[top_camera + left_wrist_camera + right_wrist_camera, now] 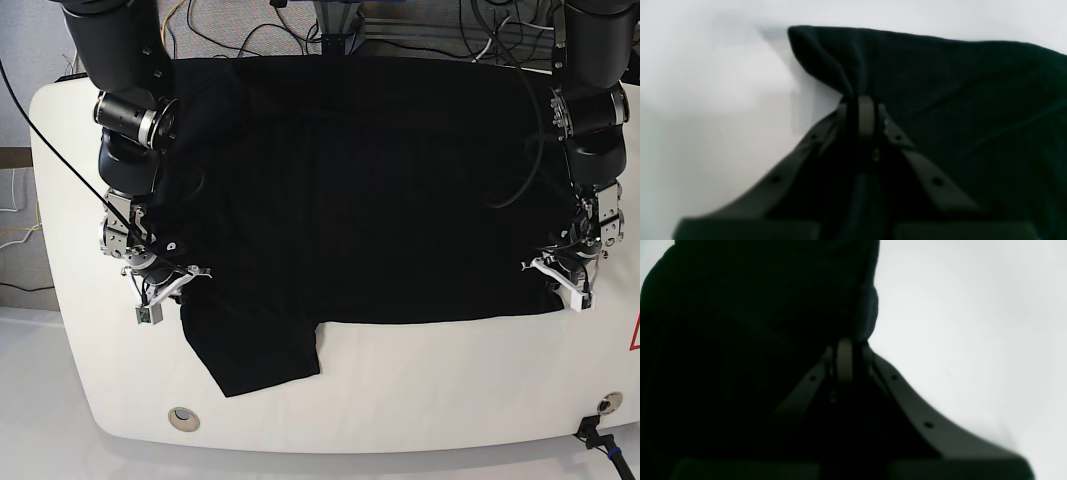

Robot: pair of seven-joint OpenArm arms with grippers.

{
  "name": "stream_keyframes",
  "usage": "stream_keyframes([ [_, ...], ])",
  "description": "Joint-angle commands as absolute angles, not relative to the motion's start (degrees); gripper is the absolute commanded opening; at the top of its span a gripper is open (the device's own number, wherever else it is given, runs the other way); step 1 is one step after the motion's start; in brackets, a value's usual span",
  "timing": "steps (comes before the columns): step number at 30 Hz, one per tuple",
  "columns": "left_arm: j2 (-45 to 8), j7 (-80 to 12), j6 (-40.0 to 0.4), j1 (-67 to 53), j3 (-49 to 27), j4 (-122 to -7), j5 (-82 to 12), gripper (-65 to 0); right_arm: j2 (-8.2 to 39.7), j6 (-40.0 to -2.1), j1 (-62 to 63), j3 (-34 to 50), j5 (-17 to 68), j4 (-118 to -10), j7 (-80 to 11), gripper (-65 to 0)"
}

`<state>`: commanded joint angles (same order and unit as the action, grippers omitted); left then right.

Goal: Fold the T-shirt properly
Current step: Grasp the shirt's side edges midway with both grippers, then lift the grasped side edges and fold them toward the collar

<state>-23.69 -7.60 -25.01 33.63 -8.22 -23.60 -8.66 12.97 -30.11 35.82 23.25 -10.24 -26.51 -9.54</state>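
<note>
**Both grippers pinch the shirt's side edges**

The shirt lies spread on the white table, plain black side up; its far edge is cut off behind the arms, and one sleeve sticks out at the near left of the base view. No print can be seen. The left gripper has its fingers closed on a bunched fold of cloth. The right gripper is likewise clamped on the shirt's edge, though that view is very dark and its details are hard to read.
</note>
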Motion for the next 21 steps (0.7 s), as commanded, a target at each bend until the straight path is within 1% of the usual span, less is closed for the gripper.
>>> stream_keyframes([
  [3,-23.9,-7.6,-25.0,33.6,-8.3,-24.6,-8.8,-65.0,13.0,-30.1,36.9,23.3,-10.2,-26.6,-9.5,-65.0],
  [12,-25.6,-8.0,-25.1,29.0,-8.4,-37.4,-8.8,-65.0,13.4,-30.1,38.7,23.3,-10.2,-27.3,-9.9,-65.0],
  [15,-25.7,-8.0,-25.1,28.6,-8.4,-39.5,-8.8,-65.0,13.1,-30.3,38.0,23.3,-10.1,-33.8,-14.2,-65.0],
  [17,-25.7,-8.0,-25.1,28.5,-8.6,-40.7,-8.9,-65.0,12.5,-32.0,37.0,23.4,-10.0,-38.5,-17.9,-65.0],
  [19,-25.7,-8.0,-25.2,27.6,-8.6,-42.0,-8.9,-65.0,10.9,-34.3,36.4,23.5,-10.0,-44.4,-22.0,-65.0],
  [21,-25.7,-8.0,-25.2,26.1,-8.6,-45.1,-8.9,-65.0,10.6,-35.5,34.8,23.5,-10.0,-50.4,-27.3,-65.0],
])
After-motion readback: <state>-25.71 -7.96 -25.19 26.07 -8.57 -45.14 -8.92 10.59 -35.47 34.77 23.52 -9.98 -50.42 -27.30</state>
